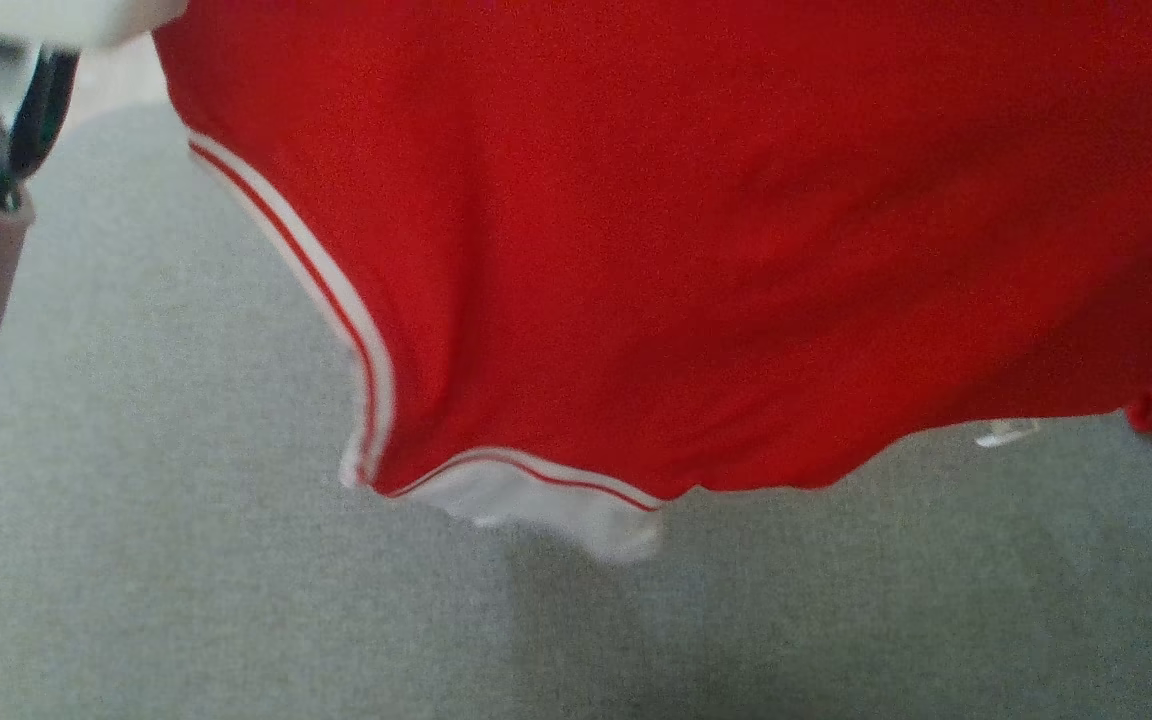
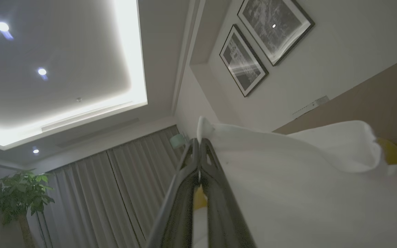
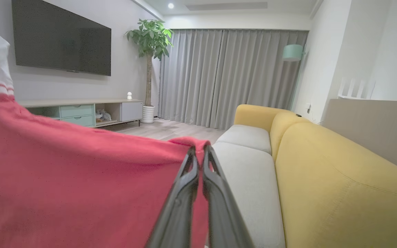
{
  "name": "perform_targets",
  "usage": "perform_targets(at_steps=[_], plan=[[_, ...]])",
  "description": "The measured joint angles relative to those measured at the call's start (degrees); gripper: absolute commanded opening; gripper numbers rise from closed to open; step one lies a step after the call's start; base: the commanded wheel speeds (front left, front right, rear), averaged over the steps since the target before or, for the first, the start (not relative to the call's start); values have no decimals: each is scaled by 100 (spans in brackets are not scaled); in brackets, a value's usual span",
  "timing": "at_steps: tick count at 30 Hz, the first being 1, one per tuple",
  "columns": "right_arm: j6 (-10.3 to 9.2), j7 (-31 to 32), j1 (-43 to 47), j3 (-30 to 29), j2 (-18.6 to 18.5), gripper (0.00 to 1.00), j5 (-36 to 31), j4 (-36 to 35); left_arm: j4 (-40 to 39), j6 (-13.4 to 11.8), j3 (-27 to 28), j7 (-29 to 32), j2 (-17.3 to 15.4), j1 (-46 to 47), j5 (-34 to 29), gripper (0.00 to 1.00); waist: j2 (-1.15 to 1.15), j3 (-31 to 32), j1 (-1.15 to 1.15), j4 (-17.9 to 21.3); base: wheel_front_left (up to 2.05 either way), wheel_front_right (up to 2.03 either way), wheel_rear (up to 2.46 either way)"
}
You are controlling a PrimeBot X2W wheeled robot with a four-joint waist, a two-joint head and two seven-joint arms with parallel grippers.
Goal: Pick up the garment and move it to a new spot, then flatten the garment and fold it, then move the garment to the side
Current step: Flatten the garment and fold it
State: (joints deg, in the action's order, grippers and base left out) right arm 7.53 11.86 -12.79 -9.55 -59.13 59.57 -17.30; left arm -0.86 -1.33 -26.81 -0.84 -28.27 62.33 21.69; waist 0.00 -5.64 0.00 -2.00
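Garment [image 1: 716, 250] hangs spread above the grey sofa seat [image 1: 186, 560], left fingers [image 2: 184, 193] pinching its white part, right fingers [image 3: 186, 193] pinching a red edge; both bites look thin, so if you swing fast a corner may slip free.

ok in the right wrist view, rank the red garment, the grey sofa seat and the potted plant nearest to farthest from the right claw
1. red garment, pinched in the right claw, spreading left
2. grey sofa seat, just beyond the tips, on the right
3. potted plant, far back beside the curtains
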Motion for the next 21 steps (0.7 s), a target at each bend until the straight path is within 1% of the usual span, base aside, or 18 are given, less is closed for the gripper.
perform_targets(at_steps=[2, 3, 5, 8, 9, 11, 12, 13, 14, 16, 19, 21], plan=[[0, 16, -773, 617, 29, 0, -34, 283, 466, 152, -104, 33, 73, 184, 60, 0, 0, -181, 0, 18, 0, 0, 0], [0, 15, -1249, 933, 116, 0, -114, 446, 701, 224, -130, 24, 115, 283, 71, 0, 0, -288, 1, 28, 0, 0, 0], [0, 0, -2252, 1519, 468, 0, -491, 848, 1158, 332, -167, -23, 222, 524, 65, 0, 0, -520, 1, 54, 0, 0, 0], [0, -12, -3691, 2329, 1122, 0, -1124, 1638, 1779, 397, -253, -307, 371, 1087, -92, 0, 0, -924, 2, 96, 0, 0, 0], [0, -82, -4112, 2533, 1330, 0, -1312, 1933, 1975, 438, -279, -483, 435, 1320, -180, 0, 0, -1066, 3, 110, 0, 0, 0], [0, -346, -4812, 2744, 1705, 0, -1514, 2503, 2348, 444, -296, -836, 582, 1791, -360, 0, -1, -1335, 3, 133, 0, 0, 0], [0, -509, -5092, 2808, 1798, 0, -1610, 2738, 2520, 461, -313, -1009, 639, 2035, -471, 0, -1, -1461, 4, 142, 0, 0, 0], [0, -670, -5348, 2880, 1844, 0, -1736, 2939, 2680, 487, -305, -1136, 708, 2282, -522, 0, 0, -1587, 3, 151, 0, 0, 0], [0, -1011, -5756, 2989, 1839, 0, -1940, 3248, 2877, 489, -280, -1303, 801, 2666, -544, 0, 0, -1811, 3, 161, 0, 0, 0], [0, -1312, -6009, 3106, 1774, 0, -2043, 3462, 2945, 523, -246, -1389, 827, 2845, -572, 0, -1, -1994, 3, 164, 0, 0, 0], [0, -1612, -6068, 3316, 1636, 0, -2071, 3686, 2918, 677, -231, -1395, 786, 2720, -543, 0, -1, -2169, 2, 158, 0, 0, 0], [0, -1689, -5994, 3541, 1524, 0, -2001, 3771, 2625, 745, -235, -1395, 692, 2401, -539, 0, -1, -2222, 2, 146, 0, 0, 0]])
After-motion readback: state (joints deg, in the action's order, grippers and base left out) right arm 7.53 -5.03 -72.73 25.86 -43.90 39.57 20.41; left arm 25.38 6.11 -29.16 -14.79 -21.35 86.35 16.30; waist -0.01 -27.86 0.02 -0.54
